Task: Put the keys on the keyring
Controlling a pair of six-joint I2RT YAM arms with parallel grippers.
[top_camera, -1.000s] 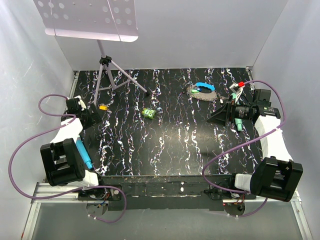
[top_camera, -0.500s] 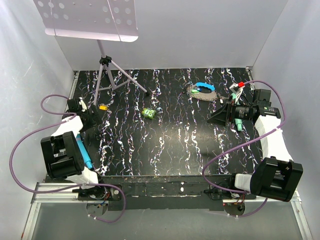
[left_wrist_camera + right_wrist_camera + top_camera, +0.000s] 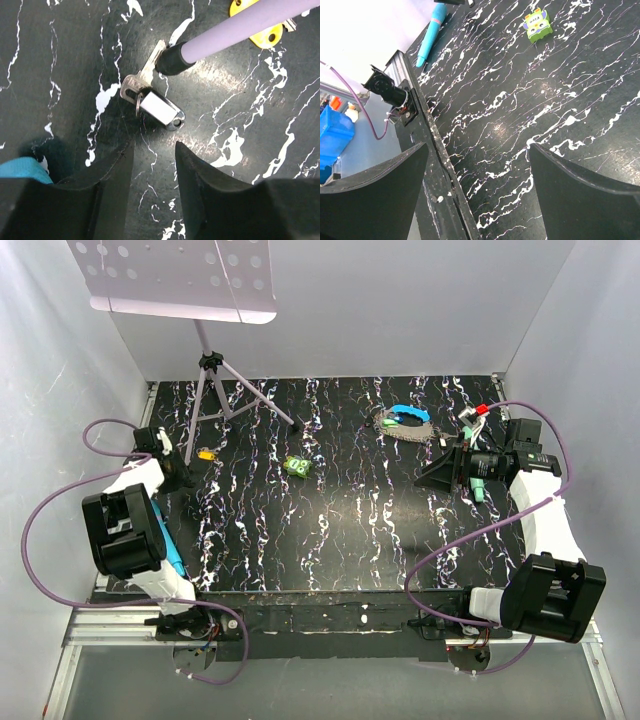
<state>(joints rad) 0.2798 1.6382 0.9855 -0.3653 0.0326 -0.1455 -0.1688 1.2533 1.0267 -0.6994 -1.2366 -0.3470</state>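
Note:
The keyring [image 3: 404,426], a loop of grey beaded chain with a bright blue clip [image 3: 408,412], lies at the far right of the table. A small silver key [image 3: 141,80] on a tiny ring with a shiny metal tag [image 3: 161,111] lies just ahead of my left gripper [image 3: 154,145]. Its jaws stand narrowly apart with only bare table between them. My right gripper [image 3: 479,146] hangs wide open over bare table, near-right of the keyring [image 3: 437,470]. A small teal-green piece [image 3: 478,487] shows under the right wrist, partly hidden.
A small yellow piece [image 3: 265,34] lies beyond a purple tripod leg; it also shows in the top view [image 3: 205,453]. A green lumpy object [image 3: 296,467] sits mid-table. A teal marker [image 3: 166,546] lies by the left arm. A tripod stand [image 3: 214,390] rises at the back left.
My left arm has moved only slightly, and its jaws have narrowed from wide open. The right arm has not moved.

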